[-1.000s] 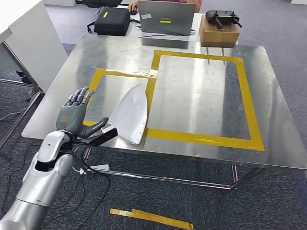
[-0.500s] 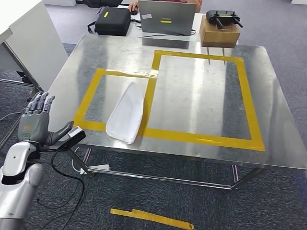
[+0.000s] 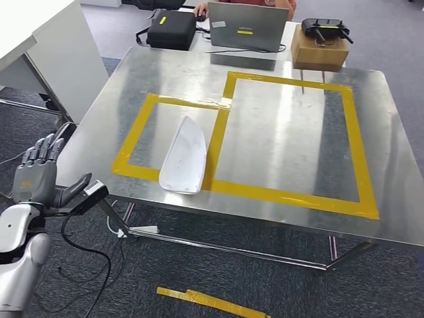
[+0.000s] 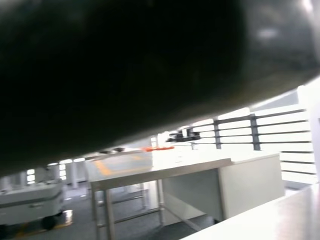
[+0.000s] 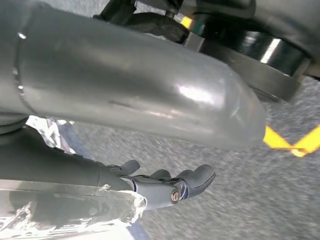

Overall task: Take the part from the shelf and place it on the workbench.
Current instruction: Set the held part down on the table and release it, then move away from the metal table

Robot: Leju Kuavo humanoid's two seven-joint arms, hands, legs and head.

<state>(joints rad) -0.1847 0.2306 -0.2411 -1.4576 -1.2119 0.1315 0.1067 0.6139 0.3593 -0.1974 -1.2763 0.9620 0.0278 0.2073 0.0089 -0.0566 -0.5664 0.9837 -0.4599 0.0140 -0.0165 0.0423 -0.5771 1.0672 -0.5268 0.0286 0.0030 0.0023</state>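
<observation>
A: On the bench (image 3: pixel 280 218), where does the part (image 3: pixel 184 156) lie?

B: Flat on the steel top, inside the smaller yellow tape frame (image 3: pixel 131 142), at that frame's near right corner. Its near edge overlaps the tape strip. Nothing holds it.

A: State of the left hand (image 3: pixel 36 177)?

B: Empty. Fingers straight and apart, thumb out to the side. It hangs off the bench's near left corner, over the carpet, well apart from the part.

A: Change against the earlier frames?

B: One second ago the left hand was at the bench edge, just beside the part, which stood tilted on its edge. Half a second ago the part lay flat and the hand had drawn back to the left. The hand now sits a little further left. The whole picture has also shifted down and to the right, so the camera has moved; the part has turned slightly within the frame since half a second ago.

A: Right hand (image 5: pixel 171 185)?

B: Right wrist view shows its fingers loosely curled over grey carpet, holding nothing. A scrap of yellow tape (image 5: pixel 292 142) lies on the floor beyond.

A: Other items?

B: A laptop (image 3: pixel 247 26), a black case (image 3: pixel 172 30) and a cardboard box (image 3: pixel 320 53) stand past the bench's far edge. A tape strip (image 3: pixel 212 303) lies on the floor in front of the bench.
</observation>
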